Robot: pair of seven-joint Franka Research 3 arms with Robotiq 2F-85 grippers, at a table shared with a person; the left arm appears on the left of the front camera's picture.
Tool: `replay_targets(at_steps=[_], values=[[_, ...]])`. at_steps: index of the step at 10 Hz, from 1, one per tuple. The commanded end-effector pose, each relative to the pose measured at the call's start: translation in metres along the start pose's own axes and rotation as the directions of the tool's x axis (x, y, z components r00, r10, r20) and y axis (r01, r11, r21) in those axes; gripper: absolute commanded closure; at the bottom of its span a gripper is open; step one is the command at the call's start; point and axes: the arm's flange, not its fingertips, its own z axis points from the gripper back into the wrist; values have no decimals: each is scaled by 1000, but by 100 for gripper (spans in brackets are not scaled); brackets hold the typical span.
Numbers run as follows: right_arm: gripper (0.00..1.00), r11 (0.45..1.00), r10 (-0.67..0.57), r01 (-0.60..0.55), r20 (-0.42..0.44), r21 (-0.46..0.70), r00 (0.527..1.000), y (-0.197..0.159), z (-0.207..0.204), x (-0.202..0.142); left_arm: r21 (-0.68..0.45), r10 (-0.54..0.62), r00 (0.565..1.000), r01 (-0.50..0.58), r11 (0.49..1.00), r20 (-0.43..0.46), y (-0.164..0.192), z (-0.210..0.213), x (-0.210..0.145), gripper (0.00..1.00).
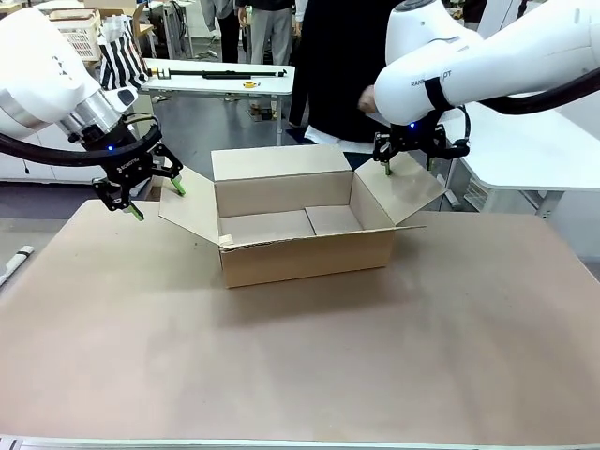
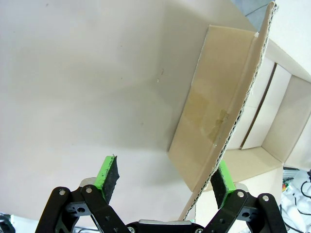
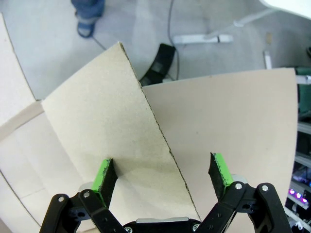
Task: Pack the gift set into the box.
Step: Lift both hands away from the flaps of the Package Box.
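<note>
Left gripper [image 1: 157,199] spread wide, near flap [image 2: 214,107] of the box [image 1: 300,261] edge-on between its pads. Right gripper [image 1: 410,167] likewise released, astride the opposite flap [image 3: 107,136].

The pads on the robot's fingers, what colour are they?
Bright green. The pads show best in the left wrist view.

White arms [image 1: 487,56], black cables [image 1: 553,101], black left hand [image 1: 157,202] and right hand [image 1: 410,162], green pads [image 2: 108,175].
</note>
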Motion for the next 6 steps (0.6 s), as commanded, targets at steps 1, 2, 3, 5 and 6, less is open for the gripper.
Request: replay_targets(at_steps=[1,2,3,5,6], values=[[0,1000,-5,6,21,-14,1000,-3,2,2,19,13,1000,-13,1000,8,0,2,-2,0],[0,1000,-5,6,21,-14,1000,-3,2,2,19,13,1000,-13,1000,8,0,2,-2,0],[0,1000,-5,6,21,-14,1000,-3,2,2,19,13,1000,-13,1000,8,0,2,-2,0],[0,1000,-5,6,21,-14,1000,-3,2,2,19,13,1000,-13,1000,8,0,2,-2,0],[0,1000,-5,6,21,-14,1000,-3,2,2,19,13,1000,-13,1000,8,0,2,-2,0]])
